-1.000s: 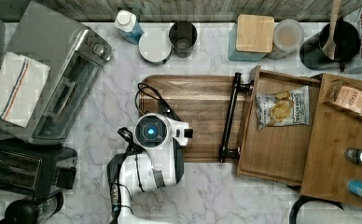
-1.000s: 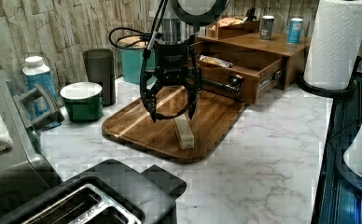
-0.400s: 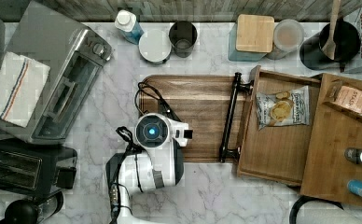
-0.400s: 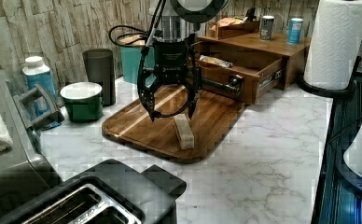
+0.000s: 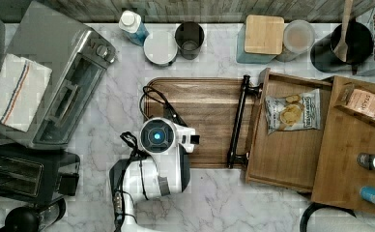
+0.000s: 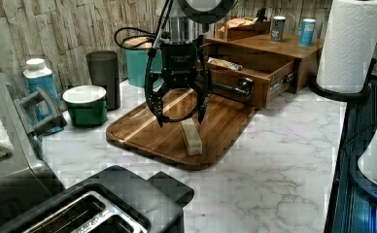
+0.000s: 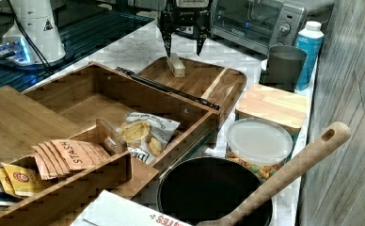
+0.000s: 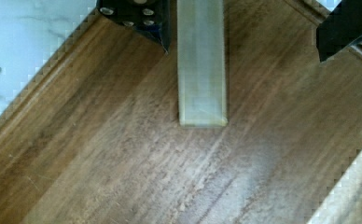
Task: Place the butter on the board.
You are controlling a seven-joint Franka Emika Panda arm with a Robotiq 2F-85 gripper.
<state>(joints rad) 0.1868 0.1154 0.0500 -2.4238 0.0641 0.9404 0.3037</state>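
The butter (image 6: pixel 191 137), a pale stick, lies flat on the dark brown board (image 6: pixel 143 131) near its front edge in the left view. My gripper (image 6: pixel 180 120) hangs just above the butter, open, with a finger on each side and nothing held. The right view shows the butter (image 7: pixel 176 65) on the board (image 7: pixel 204 77) below the gripper (image 7: pixel 183 51). In the wrist view the butter (image 8: pixel 201 70) rests on the board's grain (image 8: pixel 100 154) between the dark fingers (image 8: pixel 142 18). From the top view my arm (image 5: pixel 159 137) covers the butter over the board (image 5: pixel 209 106).
A lighter wooden tray (image 5: pixel 282 154) with a chip bag (image 5: pixel 292 113) adjoins the board in the top view. A toaster oven (image 5: pixel 64 92) and toaster (image 5: pixel 16 174) stand at the top view's left. A dark cup (image 5: pixel 189 39), a green lidded bowl (image 6: pixel 85 104) and a paper towel roll (image 6: pixel 349 43) stand around.
The gripper has kept its height above the butter. The butter lies still on the board.
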